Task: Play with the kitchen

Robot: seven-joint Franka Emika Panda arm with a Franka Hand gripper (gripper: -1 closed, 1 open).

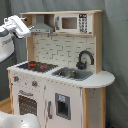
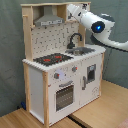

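The kitchen (image 1: pixel 60 87) is a tall white and light-wood toy unit, seen in both exterior views (image 2: pixel 65 75). It has a red-ringed black hob (image 1: pixel 36 65), a sink (image 1: pixel 72 74), a black faucet (image 1: pixel 85 57), a grey hood (image 1: pixel 42 25), a microwave (image 1: pixel 72 22) and an oven window (image 1: pixel 26 104). My gripper (image 1: pixel 26 29) hangs high at the first exterior view's left, just beside the hood's outer edge. In the second exterior view the gripper (image 2: pixel 74 10) sits in front of the kitchen's top shelf, above the faucet (image 2: pixel 75 39).
A grey curtain hangs behind the kitchen. It stands on a wooden floor (image 2: pixel 102 107). My white arm (image 2: pixel 101 26) reaches in from the second exterior view's right, over the counter end. A white rounded object (image 1: pixel 17 121) lies at the first exterior view's bottom left.
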